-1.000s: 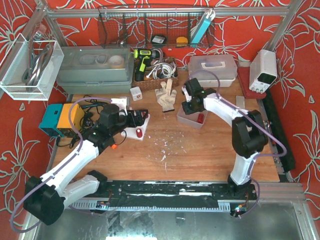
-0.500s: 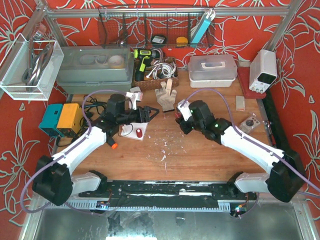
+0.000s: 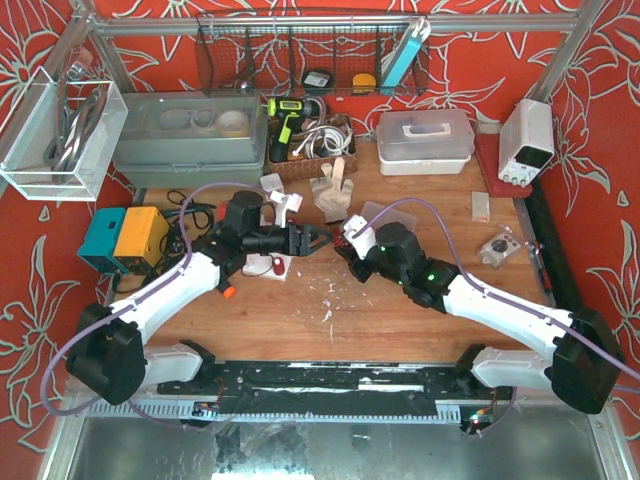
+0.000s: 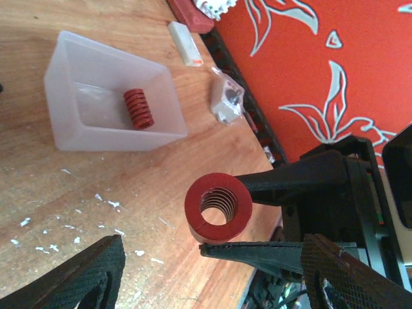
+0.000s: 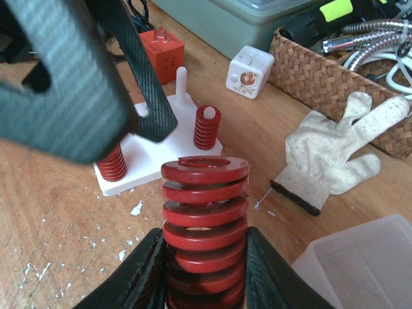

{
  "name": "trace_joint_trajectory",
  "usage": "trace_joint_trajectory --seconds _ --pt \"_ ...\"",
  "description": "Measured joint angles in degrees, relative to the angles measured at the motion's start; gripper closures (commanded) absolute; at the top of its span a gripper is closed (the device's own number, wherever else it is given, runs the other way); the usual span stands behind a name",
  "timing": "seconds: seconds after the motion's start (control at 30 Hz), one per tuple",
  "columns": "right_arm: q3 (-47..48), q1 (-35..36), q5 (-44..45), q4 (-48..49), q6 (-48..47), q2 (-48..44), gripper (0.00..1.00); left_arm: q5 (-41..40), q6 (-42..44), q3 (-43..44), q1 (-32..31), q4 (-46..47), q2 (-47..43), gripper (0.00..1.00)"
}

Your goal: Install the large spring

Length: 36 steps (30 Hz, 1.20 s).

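My right gripper [image 5: 205, 257] is shut on the large red spring [image 5: 205, 193] and holds it tilted above the table. In the left wrist view the spring [image 4: 219, 207] shows end-on between the right gripper's black fingers. My left gripper [image 4: 215, 275] is wide open and empty, facing the spring at close range. In the top view the left gripper [image 3: 316, 238] and right gripper [image 3: 350, 248] meet at mid-table. The white peg base [image 5: 154, 154] carries two smaller red springs and one bare peg [image 5: 181, 80].
A clear bin [image 4: 109, 138] holds a small red spring [image 4: 138, 108]. A white glove [image 5: 335, 151], a wicker basket [image 5: 335, 58], a white cube [image 5: 250, 71] and an orange block [image 5: 161, 51] lie near the base. White chips litter the wood.
My right gripper has come left from the clear bin to mid-table with the spring. My left gripper has reached right from the peg base until it faces the spring.
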Motion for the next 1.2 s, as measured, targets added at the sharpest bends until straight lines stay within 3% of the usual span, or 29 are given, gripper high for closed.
trace_joint_trajectory --seconds 0.33,0.8,0.9,1.0,1.07,1.13,1.2 --pt "0.00 1.88 0.17 1.36 -1.70 0.11 1.00 1.05 -0.72 0.00 -1.97 0.02 2.73 0.34" --pt "0.00 3.02 0.22 1.38 -2.89 0.22 1.00 1.79 -4.68 -0.20 -1.97 3.65 2.84 0.53" --pt "-0.02 3.08 0.24 1.40 -2.91 0.22 1.00 2.21 -4.68 -0.74 -1.97 3.65 2.84 0.62" --pt "-0.07 3.10 0.24 1.36 -2.91 0.48 0.98 2.64 -4.42 -0.98 -1.97 3.39 2.84 0.84" --pt "-0.13 3.13 0.24 1.36 -2.93 0.50 0.87 2.80 -3.69 -1.09 -1.92 3.32 2.84 0.92" --pt "-0.13 3.13 0.26 1.33 -2.91 0.52 0.66 2.56 -4.00 -1.11 -1.92 3.28 2.84 0.96" --pt "-0.13 3.13 0.33 1.33 -2.82 0.52 0.38 2.25 -4.09 -1.11 -1.92 3.32 2.84 1.00"
